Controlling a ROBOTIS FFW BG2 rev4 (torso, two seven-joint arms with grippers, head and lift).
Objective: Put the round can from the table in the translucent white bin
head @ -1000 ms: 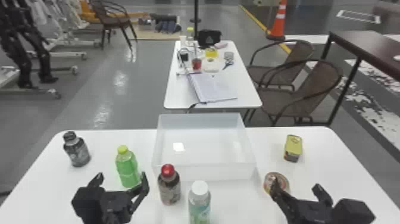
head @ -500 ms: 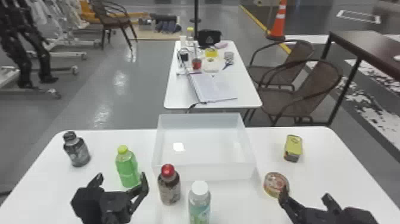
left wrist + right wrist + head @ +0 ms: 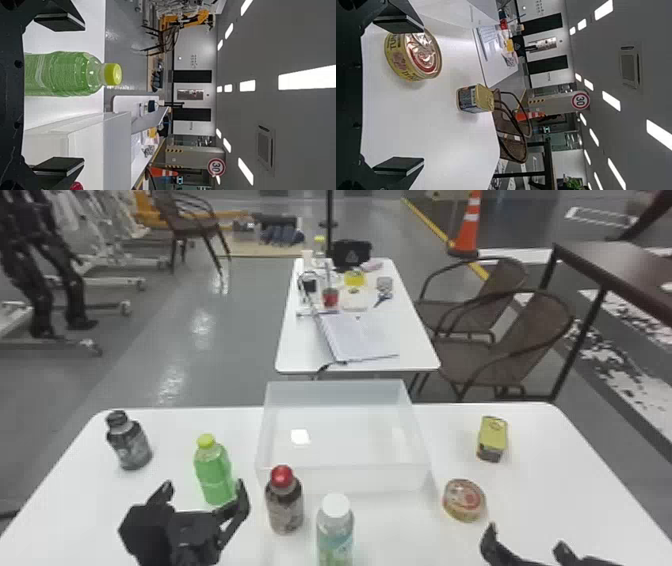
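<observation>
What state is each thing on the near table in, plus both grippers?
Round can: closed, outside the bin
Translucent white bin: open-topped, empty
Left gripper: open, empty
Right gripper: open, empty
Green bottle: capped, upright
Red-capped bottle: upright
White-capped bottle: upright
Dark bottle: capped, upright
Yellow-topped tin: closed

Scene bright, light mostly even, indoor. Source overhead: rows of ceiling lights [image 3: 307, 77] in both wrist views, blown out to flat white; ceiling [image 3: 257, 114] between them mid-grey, dimmer. Counter [image 3: 560, 490] near white, little tonal detail. Shadows soft and faint, e.g. by the round can [image 3: 424, 55] and the tin [image 3: 474, 98] in right wrist view. Shiny highlights on can lid. Head view: hard-edged glare patch inside the translucent white bin [image 3: 345, 479], pale glare streaks on glossy grey floor [image 3: 240, 355].
</observation>
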